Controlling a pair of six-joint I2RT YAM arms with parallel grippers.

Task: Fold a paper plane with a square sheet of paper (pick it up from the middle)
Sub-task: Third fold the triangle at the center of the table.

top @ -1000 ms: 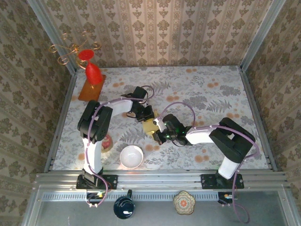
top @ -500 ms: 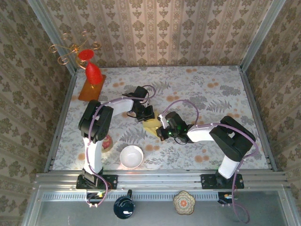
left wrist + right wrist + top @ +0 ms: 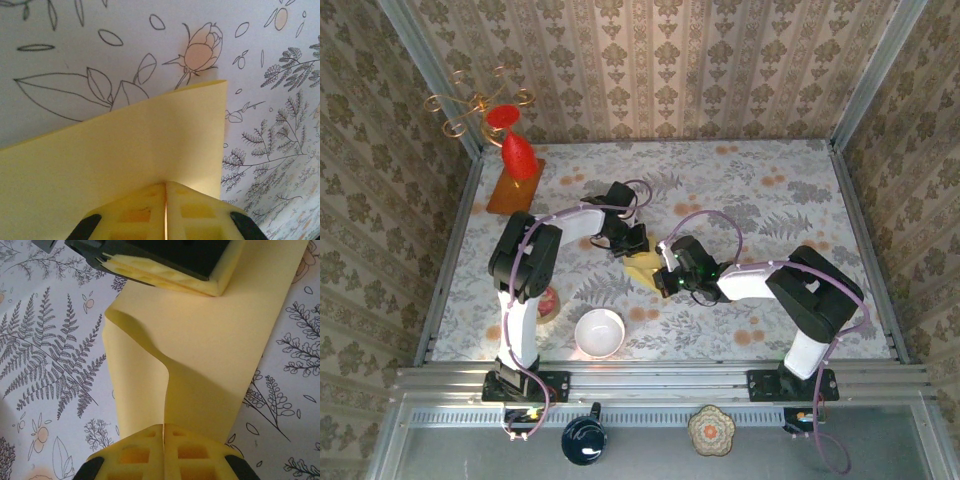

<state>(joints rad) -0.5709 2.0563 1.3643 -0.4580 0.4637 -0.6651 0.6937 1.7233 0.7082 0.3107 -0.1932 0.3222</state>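
Spanning the gap between both arms, the square sheet of paper [image 3: 210,355] sits over the middle of the table [image 3: 770,200], its long axis running from the left gripper [image 3: 165,186] to the right gripper [image 3: 164,427], the left with closed jaws pressing down on its face, the right with jaws pinched shut on the folded-over flap. Thin, matte and pale yellow, it bows in a soft curl without a sharp crease there.

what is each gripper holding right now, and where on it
Both hold the yellow paper sheet: the left gripper presses down on its face with closed fingertips, the right gripper pinches the folded-over flap, with the sheet buckled between them.
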